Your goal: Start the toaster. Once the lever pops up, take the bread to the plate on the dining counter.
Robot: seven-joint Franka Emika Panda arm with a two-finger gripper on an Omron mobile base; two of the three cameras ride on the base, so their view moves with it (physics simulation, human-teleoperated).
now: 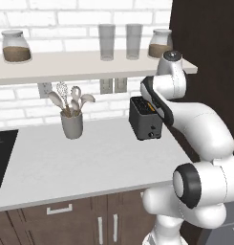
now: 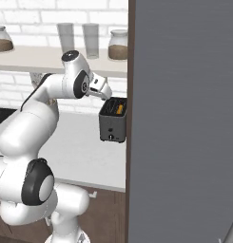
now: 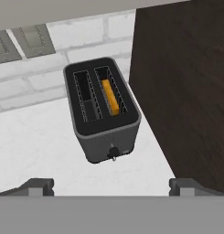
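- Dark panel (image 2: 184,118) fills the right of the right base view; in the hand view it stands just right of the toaster.
- White worktop (image 1: 80,162) runs along the brick wall (image 1: 23,103), dark cabinets (image 1: 66,225) below, black hob (image 1: 1,158) at its left edge.
- Shelf (image 1: 66,67) above it carries two jars (image 1: 15,46) with brown contents and two clear glasses (image 1: 107,41).
- Arm (image 1: 199,139) reaches up and over the worktop's right end, wrist above the toaster.
- Toaster (image 3: 102,114) sits on the worktop near the back wall, at the right end close to the panel. Two slots on top, small knob low on its front.
- Utensil cup (image 1: 72,124) with pale spoons and a whisk stands well left of the toaster.
- Outlets (image 3: 22,41) on the wall behind the toaster.
- Gripper (image 3: 111,187) hovers above and in front of the toaster, fingers (image 3: 38,186) spread wide, nothing between them, no contact.
- Bread (image 3: 110,97) sits in the toaster's right slot as seen from the hand, orange-tan edge showing, sunk below the slot rim. Left slot holds none.
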